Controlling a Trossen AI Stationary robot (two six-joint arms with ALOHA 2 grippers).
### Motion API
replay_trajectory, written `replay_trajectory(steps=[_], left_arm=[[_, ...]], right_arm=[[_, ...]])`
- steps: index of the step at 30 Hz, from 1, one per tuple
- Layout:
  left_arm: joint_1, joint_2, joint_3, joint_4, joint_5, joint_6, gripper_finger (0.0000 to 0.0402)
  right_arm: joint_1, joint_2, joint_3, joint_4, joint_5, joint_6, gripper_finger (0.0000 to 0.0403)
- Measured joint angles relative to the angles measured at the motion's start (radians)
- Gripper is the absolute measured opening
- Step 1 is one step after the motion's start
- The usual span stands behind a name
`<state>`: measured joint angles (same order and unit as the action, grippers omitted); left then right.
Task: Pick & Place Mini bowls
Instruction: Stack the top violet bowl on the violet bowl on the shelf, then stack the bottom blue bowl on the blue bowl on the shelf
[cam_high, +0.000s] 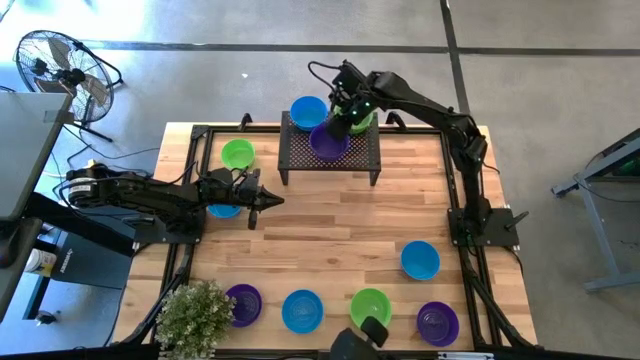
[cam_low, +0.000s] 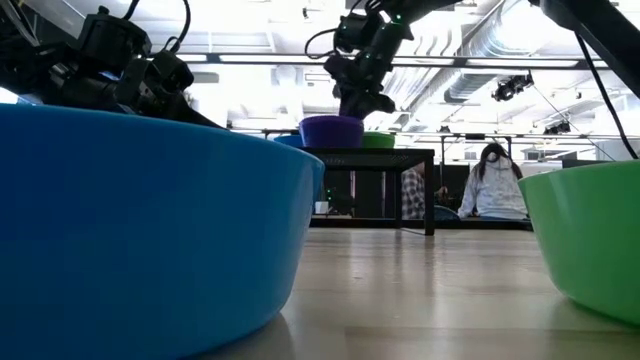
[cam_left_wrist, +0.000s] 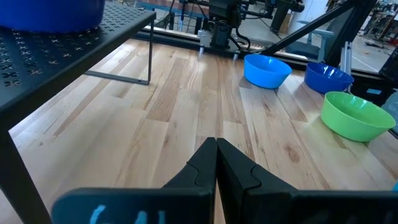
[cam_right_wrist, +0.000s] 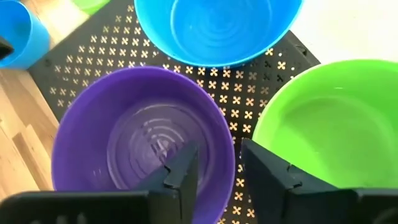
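Rack (cam_high: 330, 152) crowded: purple bowl (cam_right_wrist: 140, 140) between blue bowl (cam_right_wrist: 214, 28), green bowl (cam_right_wrist: 329, 121).

no readable text, labels, nos. or signs anywhere

Wooden table (cam_high: 330, 215), black rack (cam_high: 331, 150), 10 mini bowls (cam_high: 420, 260), plant (cam_high: 195, 315)

Count from above: ten mini bowls in all.

Three on my black rack (cam_high: 300, 160): blue bowl (cam_high: 307, 111), purple bowl (cam_high: 328, 144), green bowl (cam_high: 364, 120).

Seven on the counter (cam_high: 330, 230): three blue (cam_high: 420, 260), two purple (cam_high: 437, 322), two green (cam_high: 237, 153).

One potted plant (cam_high: 195, 318). One floor fan (cam_high: 55, 65).
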<state>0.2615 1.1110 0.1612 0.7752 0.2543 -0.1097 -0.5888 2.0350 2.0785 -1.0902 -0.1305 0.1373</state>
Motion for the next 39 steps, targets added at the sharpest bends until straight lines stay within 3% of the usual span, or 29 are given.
replay_trajectory(steps=[5,12,22,29,39], left_arm=[[0.000,0.000,0.000,0.000,0.002,0.000,0.0000],[0.000,0.000,0.000,-0.002,0.003,0.000,0.0000],[0.000,0.000,0.000,-0.027,0.003,-0.004,0.0000],[0.000,0.000,0.000,-0.038,0.026,-0.027,0.0000],[-0.089,0.000,0.000,-0.041,0.017,-0.021,0.0000]], right_arm=[[0.020,-0.028,0.000,-0.040,0.067,-0.097,0.0101],[0.110,-0.096,0.000,-0.046,0.202,-0.205,0.0008],[0.248,-0.117,-0.030,0.132,0.197,-0.290,0.0003],[0.314,-0.281,-0.407,0.490,0.144,-0.294,0.0002],[0.442,-0.739,-1.123,1.055,0.231,-0.214,0.0001]])
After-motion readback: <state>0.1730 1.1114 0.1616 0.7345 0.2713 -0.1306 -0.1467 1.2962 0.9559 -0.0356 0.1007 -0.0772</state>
